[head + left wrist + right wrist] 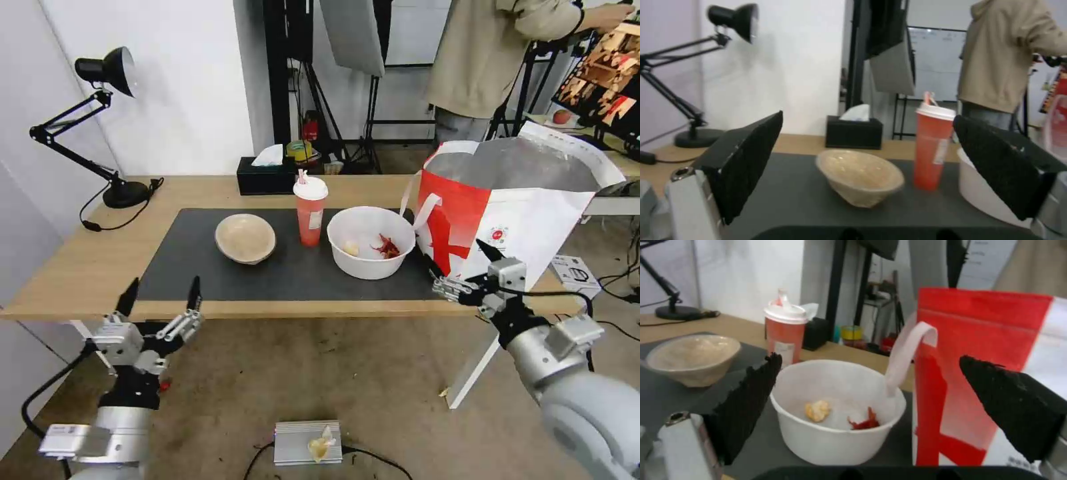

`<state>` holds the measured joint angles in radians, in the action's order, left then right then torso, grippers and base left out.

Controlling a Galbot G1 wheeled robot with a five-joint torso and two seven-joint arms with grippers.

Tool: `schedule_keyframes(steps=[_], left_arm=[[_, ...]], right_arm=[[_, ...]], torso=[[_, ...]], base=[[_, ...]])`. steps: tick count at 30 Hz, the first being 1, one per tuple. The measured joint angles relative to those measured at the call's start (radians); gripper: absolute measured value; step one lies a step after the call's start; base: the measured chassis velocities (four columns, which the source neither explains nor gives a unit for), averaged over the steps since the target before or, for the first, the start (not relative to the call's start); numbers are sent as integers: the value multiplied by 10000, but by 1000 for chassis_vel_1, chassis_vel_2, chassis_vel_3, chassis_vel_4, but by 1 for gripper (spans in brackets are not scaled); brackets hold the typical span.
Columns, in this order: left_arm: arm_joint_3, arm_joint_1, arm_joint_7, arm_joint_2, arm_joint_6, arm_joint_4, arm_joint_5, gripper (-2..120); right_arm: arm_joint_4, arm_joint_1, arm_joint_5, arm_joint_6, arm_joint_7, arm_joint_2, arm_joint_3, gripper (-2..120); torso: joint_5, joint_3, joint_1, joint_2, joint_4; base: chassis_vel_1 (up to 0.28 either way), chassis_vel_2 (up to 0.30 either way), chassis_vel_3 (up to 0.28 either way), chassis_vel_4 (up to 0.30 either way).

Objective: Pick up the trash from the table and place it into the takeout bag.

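With both pincers spread and empty, the right pincer [460, 270] sits just short of the white bowl [371, 241], nearer than the left pincer [162, 297]; the takeout bag [527, 220] stands beside it on the surface [73, 267].

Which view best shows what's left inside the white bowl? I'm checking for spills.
The right wrist view: the white bowl is close, its scraps clear. The head view shows it smaller; the left wrist view catches its side.
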<state>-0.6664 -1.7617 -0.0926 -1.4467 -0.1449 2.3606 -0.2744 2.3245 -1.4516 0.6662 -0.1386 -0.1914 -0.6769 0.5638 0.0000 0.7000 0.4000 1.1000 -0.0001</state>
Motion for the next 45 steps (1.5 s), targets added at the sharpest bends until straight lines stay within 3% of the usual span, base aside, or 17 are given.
schedule_keyframes(steps=[9, 16, 29, 33, 45], left_arm=[[260, -189, -335, -200, -330, -135, 302, 100], [120, -337, -517, -261, -500, -91, 290, 100], [27, -351, -650, -436, -538, -75, 285, 100], [-75, -352, -831, -427, -538, -147, 235, 100], [-135, -291, -1100, -408, -567, -393, -32, 100]], right_arm=[[-590, 1464, 536, 306, 454, 1123, -1078, 100], [-1242, 3955, 1280, 246, 620, 1593, -3168, 100], [-2504, 7353, 2043, -164, 640, 963, -6295, 100], [-3189, 9160, 2395, -268, 707, 728, -7859, 100], [-4279, 11791, 3801, -1074, 725, -4, -10265, 100]], torso=[[0, 0, 0, 0, 1], [0, 1, 0, -1, 2], [0, 0, 0, 0, 0], [-2, 0, 0, -1, 1], [-1, 1, 0, -1, 2]], base=[[0, 0, 0, 0], [0, 0, 0, 0], [0, 0, 0, 0], [0, 0, 0, 0], [0, 0, 0, 0]])
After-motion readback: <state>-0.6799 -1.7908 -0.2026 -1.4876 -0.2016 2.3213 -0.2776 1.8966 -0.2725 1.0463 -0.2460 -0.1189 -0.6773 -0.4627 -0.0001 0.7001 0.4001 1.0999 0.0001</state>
